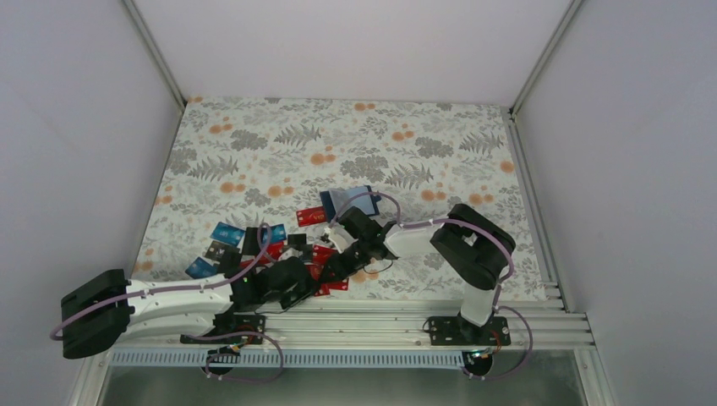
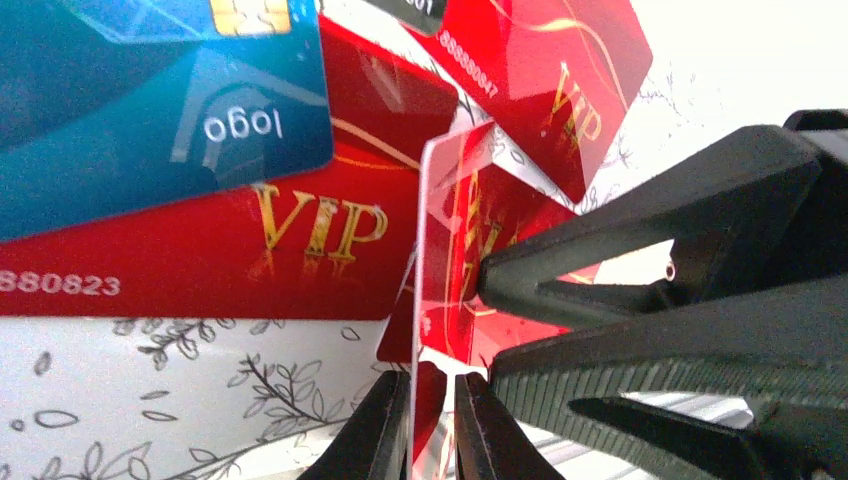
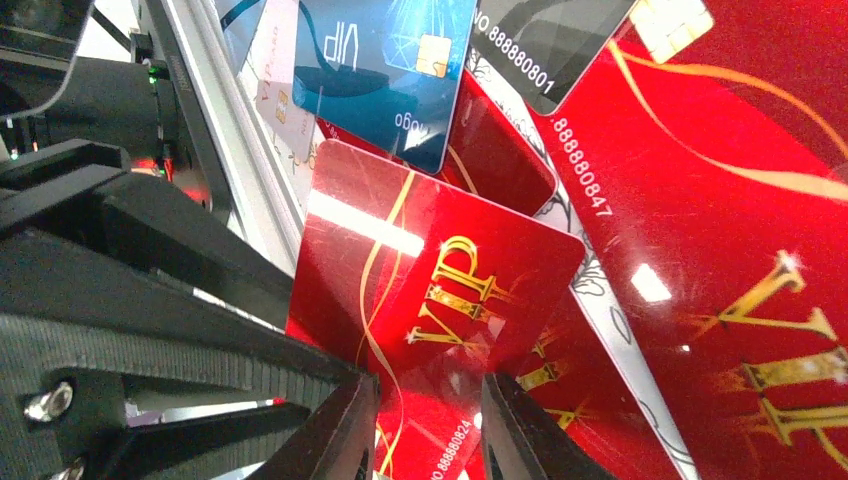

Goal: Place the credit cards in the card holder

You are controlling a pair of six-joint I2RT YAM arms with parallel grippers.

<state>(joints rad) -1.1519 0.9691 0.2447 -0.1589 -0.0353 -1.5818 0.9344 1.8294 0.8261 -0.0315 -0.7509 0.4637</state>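
A red VIP credit card (image 2: 445,230) stands on edge above the table between both grippers. My right gripper (image 3: 425,410) is shut on this card (image 3: 440,290), both fingers at its lower edge, the face toward its camera. My left gripper (image 2: 432,400) straddles the card's lower edge, jaws narrow. Its left finger (image 2: 385,430) touches the card, and a sliver of gap shows at the other. The right gripper's fingers (image 2: 640,250) press in from the right. The navy card holder (image 1: 351,201) lies open further back. Loose cards lie around: red (image 1: 311,216), blue (image 1: 227,231), black (image 1: 221,251).
More red (image 3: 720,200), blue (image 3: 380,70) and black (image 3: 560,50) cards overlap on the floral cloth (image 1: 338,144) under the grippers. The aluminium rail (image 1: 380,315) runs along the near edge, close behind both wrists. White walls enclose the table.
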